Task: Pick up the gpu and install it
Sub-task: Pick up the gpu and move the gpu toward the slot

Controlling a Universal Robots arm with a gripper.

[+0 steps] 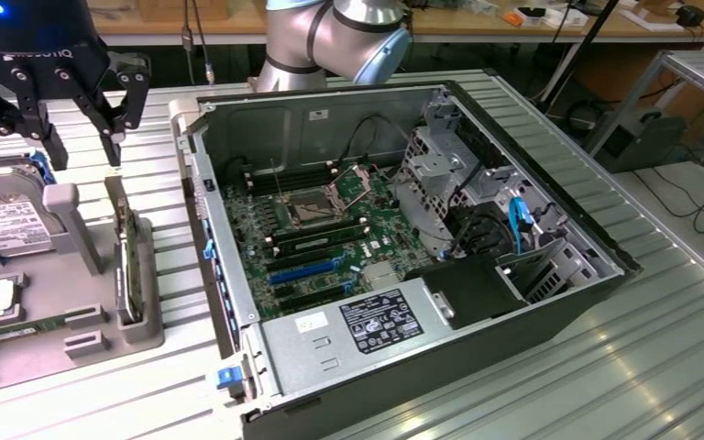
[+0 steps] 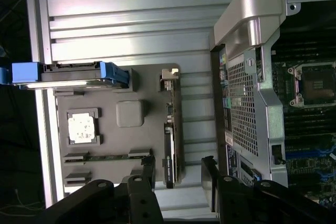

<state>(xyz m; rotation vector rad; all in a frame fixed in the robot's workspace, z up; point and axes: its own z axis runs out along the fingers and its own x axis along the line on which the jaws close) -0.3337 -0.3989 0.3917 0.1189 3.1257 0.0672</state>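
Empty gripper (image 1: 83,137), fingers apart, over the gpu (image 2: 172,129) standing on edge in the gray holder (image 2: 113,150); I'd centre the card between them. Keep square to its faces.

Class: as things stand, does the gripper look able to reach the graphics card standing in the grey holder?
Probably yes. The gripper hangs open above the graphics card, which stands on edge in the grey holder. Nothing lies between them; the hard drive sits apart, to one side.

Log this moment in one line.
gripper: open, empty | position: above gpu | gpu: on edge in holder | case: open, gpu not installed
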